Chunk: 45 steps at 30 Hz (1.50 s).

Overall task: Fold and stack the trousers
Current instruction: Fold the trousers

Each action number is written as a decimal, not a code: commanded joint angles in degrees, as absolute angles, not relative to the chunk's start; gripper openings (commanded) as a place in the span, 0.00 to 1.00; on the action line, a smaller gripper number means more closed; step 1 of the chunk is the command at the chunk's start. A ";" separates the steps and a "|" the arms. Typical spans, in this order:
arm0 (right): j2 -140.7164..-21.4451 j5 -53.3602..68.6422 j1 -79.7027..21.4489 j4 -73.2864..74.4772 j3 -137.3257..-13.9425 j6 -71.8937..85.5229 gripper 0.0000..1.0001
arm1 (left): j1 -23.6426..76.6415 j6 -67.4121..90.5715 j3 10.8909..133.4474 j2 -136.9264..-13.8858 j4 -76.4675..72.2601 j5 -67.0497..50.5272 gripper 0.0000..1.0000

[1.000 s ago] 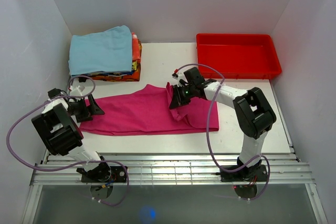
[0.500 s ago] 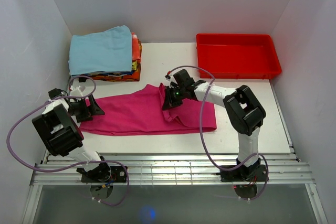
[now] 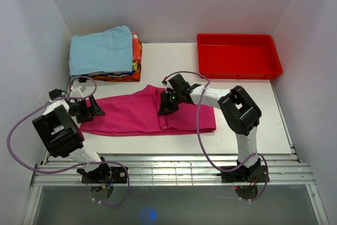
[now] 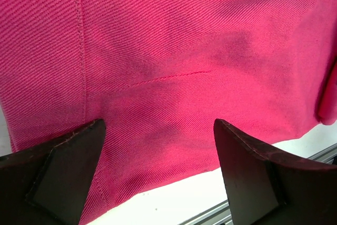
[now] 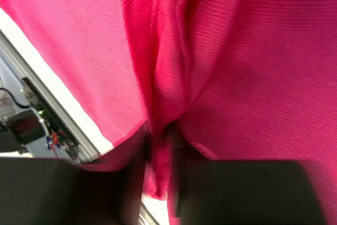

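The magenta-pink trousers (image 3: 126, 115) lie flat across the middle of the table, their right part doubled over leftward. My right gripper (image 3: 164, 106) sits on the fold's edge near the centre. In the right wrist view a ridge of trousers cloth (image 5: 253, 67) lies between the opening jaws of the right gripper (image 5: 160, 140). At the cloth's left end my left gripper (image 3: 95, 110) stands wide open. The left wrist view shows the left gripper (image 4: 159, 130) just above the trousers (image 4: 184, 51) near their front hem, nothing between the fingers.
A stack of folded clothes topped by light blue cloth (image 3: 100, 51) sits at the back left. A red tray (image 3: 237, 37) stands at the back right. A metal rail (image 3: 168, 169) runs along the near table edge.
My right gripper has moved left, pulling the trousers' right end over the middle, so the cloth's right edge now lies further left. The left arm has stayed put.
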<state>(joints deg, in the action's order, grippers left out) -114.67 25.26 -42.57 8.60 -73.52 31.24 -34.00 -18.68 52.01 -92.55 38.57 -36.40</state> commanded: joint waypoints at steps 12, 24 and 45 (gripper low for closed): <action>-107.50 41.30 -36.41 13.24 -86.55 14.89 0.90 | -34.28 -25.13 55.89 -83.01 43.23 -37.77 0.98; -96.68 49.56 -3.90 46.28 -71.20 -17.19 0.69 | -5.47 -10.77 59.87 -73.73 39.92 -52.37 0.81; -104.33 36.65 -1.14 39.81 -56.16 -14.15 0.44 | 16.88 13.72 52.64 -101.07 17.92 -40.79 0.63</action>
